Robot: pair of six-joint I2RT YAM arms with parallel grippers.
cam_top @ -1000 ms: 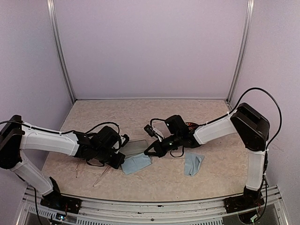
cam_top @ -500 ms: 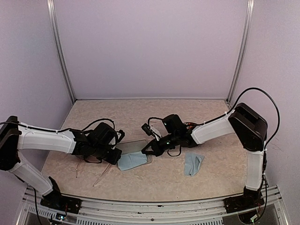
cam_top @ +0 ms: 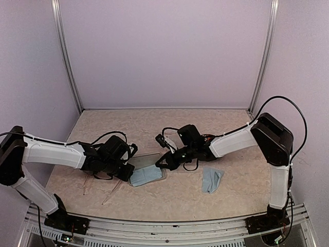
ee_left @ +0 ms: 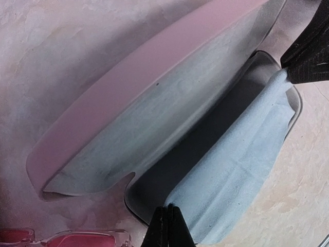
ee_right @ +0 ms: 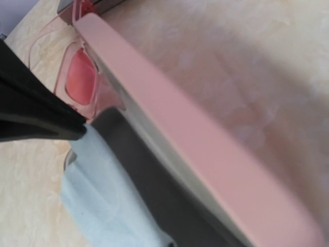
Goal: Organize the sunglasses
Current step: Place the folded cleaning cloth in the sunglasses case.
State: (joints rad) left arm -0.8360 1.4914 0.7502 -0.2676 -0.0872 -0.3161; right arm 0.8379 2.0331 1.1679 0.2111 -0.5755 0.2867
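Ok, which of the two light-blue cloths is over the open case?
The left cloth: it is held over the open pink case, while the right cloth lies alone on the table, outside any case.

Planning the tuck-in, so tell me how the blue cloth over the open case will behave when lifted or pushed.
Probably floppy: the cloth sags and creases between the left claw and right claw pinching its ends. Likely very light, thin enough to drape into the case. Pushed, it would probably bunch rather than slide.
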